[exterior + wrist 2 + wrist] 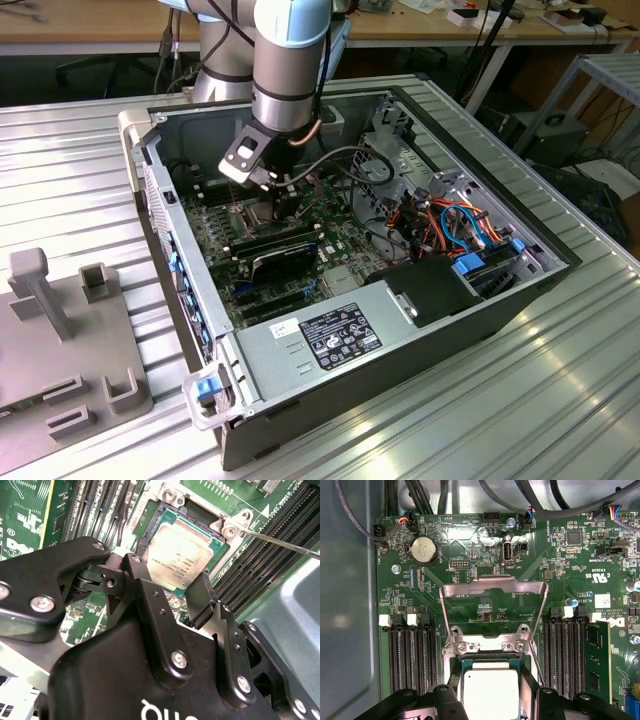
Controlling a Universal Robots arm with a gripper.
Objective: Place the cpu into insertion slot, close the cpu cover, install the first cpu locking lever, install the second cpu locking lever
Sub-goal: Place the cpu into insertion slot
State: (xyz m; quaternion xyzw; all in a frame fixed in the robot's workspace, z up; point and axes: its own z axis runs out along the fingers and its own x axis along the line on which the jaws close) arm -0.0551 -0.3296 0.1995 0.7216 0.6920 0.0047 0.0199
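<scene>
The cpu (180,555) lies flat inside the black-rimmed insertion slot (146,539) on the green motherboard; its silver-tan top faces up. My gripper (170,572) hangs low over it, part shut, with one black finger (134,565) beside one edge and the other by the opposite corner. In the first wrist view the cpu (490,690) sits between the same black fingers (529,685). The cpu cover (492,587) stands swung up on its hinge, off the slot. A thin silver locking lever (280,544) sticks out beside the slot. In the exterior view the gripper (283,205) reaches down into the computer case.
Long black memory slots (412,660) flank the socket, with one green memory stick (597,660). The open case (470,300) holds a power supply (330,335), cables (455,225) and a drive cage. A grey fixture plate (60,330) lies at the exterior view's left.
</scene>
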